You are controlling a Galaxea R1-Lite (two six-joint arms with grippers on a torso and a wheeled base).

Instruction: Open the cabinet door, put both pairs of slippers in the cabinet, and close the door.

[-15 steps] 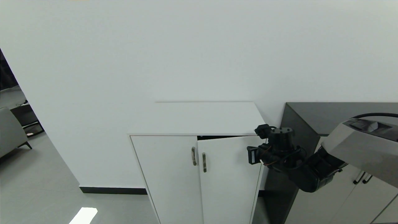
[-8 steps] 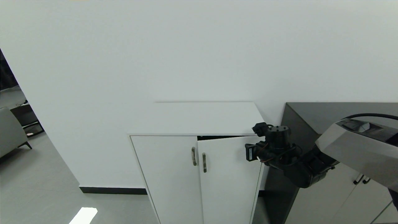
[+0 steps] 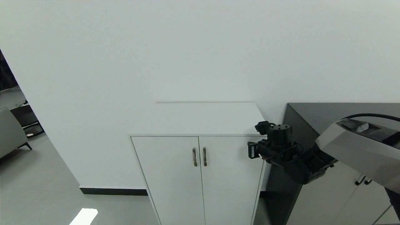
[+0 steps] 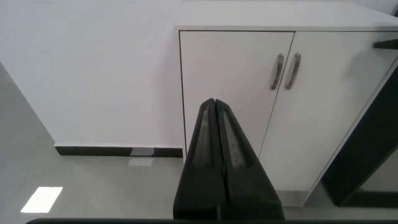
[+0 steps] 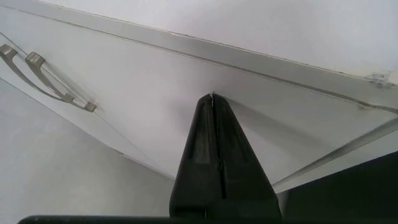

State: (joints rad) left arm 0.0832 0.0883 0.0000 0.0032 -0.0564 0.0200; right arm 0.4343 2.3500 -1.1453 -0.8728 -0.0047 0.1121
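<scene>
The white cabinet (image 3: 203, 118) stands against the wall with both doors flush and shut. Its two metal handles (image 3: 200, 157) meet at the middle seam. My right gripper (image 3: 257, 150) is at the upper outer corner of the right door (image 3: 231, 178). In the right wrist view this gripper (image 5: 213, 98) is shut, empty, and its tip touches the door panel (image 5: 143, 106). My left gripper (image 4: 215, 102) is shut on nothing. It hangs low in front of the left door (image 4: 236, 74), clear of the handles (image 4: 285, 70).
A dark grey cabinet (image 3: 331, 114) with pale doors stands right beside the white one. At the far left a grey chair (image 3: 7, 131) stands by a doorway. Open grey floor (image 3: 47, 193) lies in front and to the left.
The right door was ajar with a dark gap at its top. It has swung flush and shut as my right gripper pushed in toward the cabinet.
</scene>
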